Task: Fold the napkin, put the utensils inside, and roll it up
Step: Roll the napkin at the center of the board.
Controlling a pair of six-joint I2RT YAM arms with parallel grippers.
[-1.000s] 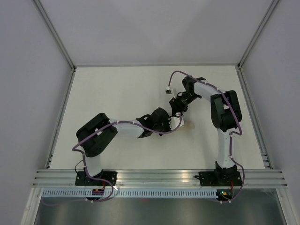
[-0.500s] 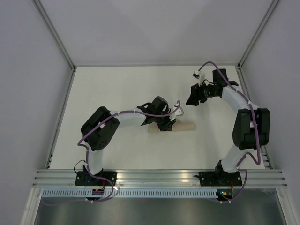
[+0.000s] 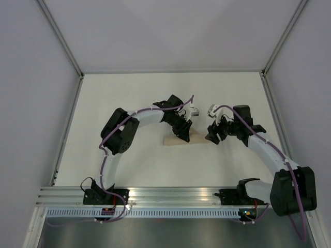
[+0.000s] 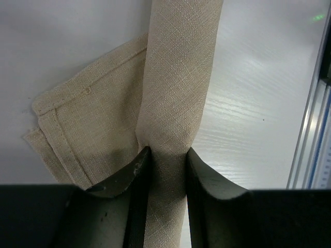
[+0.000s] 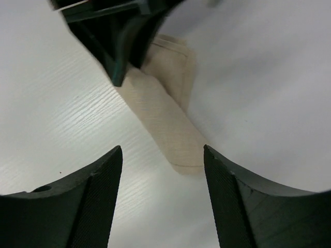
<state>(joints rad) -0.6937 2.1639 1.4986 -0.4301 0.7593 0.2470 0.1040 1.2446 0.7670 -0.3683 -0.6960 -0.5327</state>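
Observation:
The tan napkin (image 3: 195, 138) lies on the white table as a rolled tube, running left to right. My left gripper (image 3: 182, 132) comes down on its middle. In the left wrist view the jaws (image 4: 166, 151) are shut on the roll (image 4: 178, 77), and a loose hemmed flap (image 4: 88, 129) spreads flat to its left. My right gripper (image 3: 211, 136) hovers at the roll's right end. It is open (image 5: 162, 151), and the roll's end (image 5: 173, 134) lies just ahead of the gap with nothing between the fingers. No utensils show in any view.
An aluminium rail (image 3: 176, 194) runs along the near edge, seen also at the right of the left wrist view as a rail (image 4: 315, 129). Grey walls close in the table (image 3: 119, 103) on three sides. The left gripper's black body (image 5: 119, 36) sits close ahead of my right gripper.
The right arm swung out to the front right, and its gripper rose to hover at the roll's right end. The left arm's elbow swung towards the back while its gripper stayed on the roll.

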